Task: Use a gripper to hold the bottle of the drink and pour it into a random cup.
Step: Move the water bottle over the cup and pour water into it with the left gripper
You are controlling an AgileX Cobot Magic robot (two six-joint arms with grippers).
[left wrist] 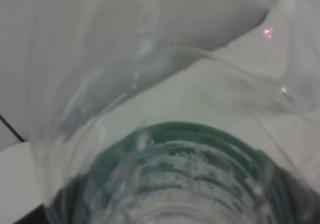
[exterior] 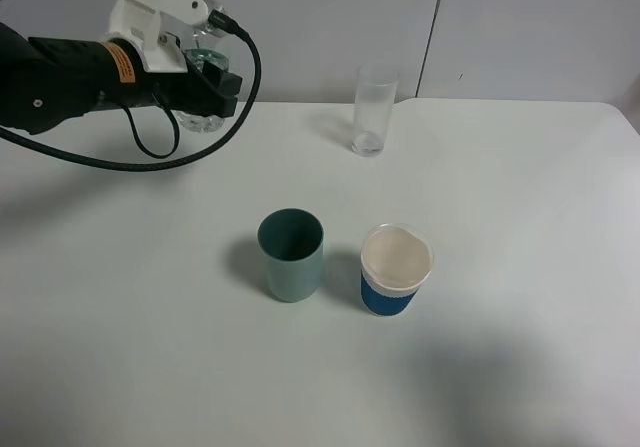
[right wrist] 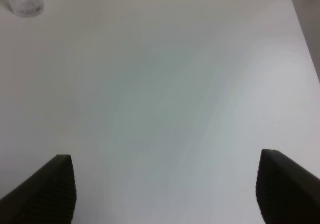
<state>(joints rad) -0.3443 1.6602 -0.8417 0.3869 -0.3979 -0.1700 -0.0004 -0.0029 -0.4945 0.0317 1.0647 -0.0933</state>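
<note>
1. The left gripper (exterior: 212,79) is closed on the drink bottle (exterior: 203,119), clamped at its green label, at the far left of the worktop (exterior: 520,297). The bottle is held upright above the worktop.
2. The right gripper (right wrist: 164,184) is wide open and holds nothing.
3. The clear drinking glass (exterior: 373,112) stands at far centre, well apart from the bottle.
4. The teal cup (exterior: 291,255) and the white paper cup (exterior: 396,269) stand side by side, nearer.
</note>
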